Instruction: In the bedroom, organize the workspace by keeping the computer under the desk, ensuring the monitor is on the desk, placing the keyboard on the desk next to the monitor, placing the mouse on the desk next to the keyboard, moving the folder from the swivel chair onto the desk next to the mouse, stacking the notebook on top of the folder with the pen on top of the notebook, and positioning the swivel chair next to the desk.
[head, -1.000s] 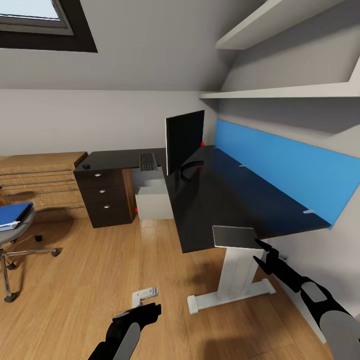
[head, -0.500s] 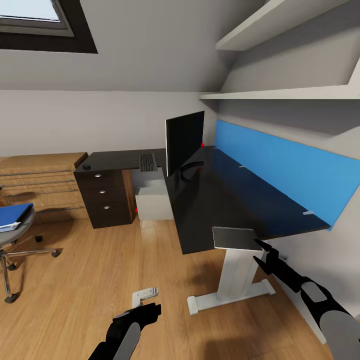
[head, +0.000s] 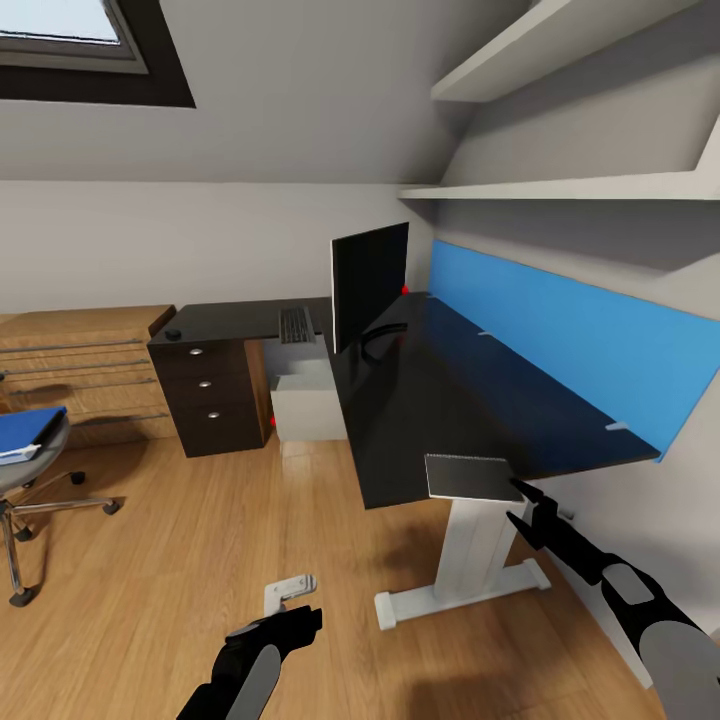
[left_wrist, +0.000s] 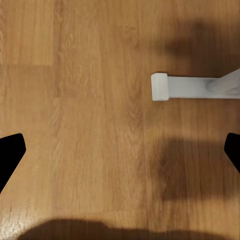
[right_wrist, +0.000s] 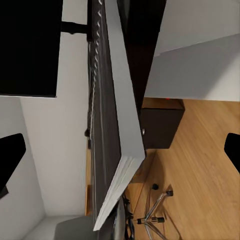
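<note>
Standing at the far left of the head view, the grey swivel chair (head: 25, 470) with its chrome star base carries the flat bright blue folder (head: 27, 428) on its seat, well apart from the desk. Next comes the low oak cabinet (head: 85, 365) against the wall. Lower down, the left gripper (head: 285, 622) hangs above the light oak floor (head: 200, 540), and in the left wrist view its two black fingertips (left_wrist: 10, 152) stand wide apart with nothing between them. The glossy black L-shaped desk (head: 440, 390) follows, with its dark three-drawer unit (head: 210, 395). On the desk lie the small black mouse (head: 173, 332), the slim black keyboard (head: 296, 324) and the wide black monitor (head: 368, 282), seen almost edge-on. The light grey computer tower (head: 308, 400) stands under the desk. The thin grey notebook (head: 468, 476) lies at the near corner of the desk, overhanging the edge. Just beside it is the right gripper (head: 522, 503), its fingers spread open and not gripping the notebook. A blue wall panel (head: 580, 330) runs behind the desk.
</note>
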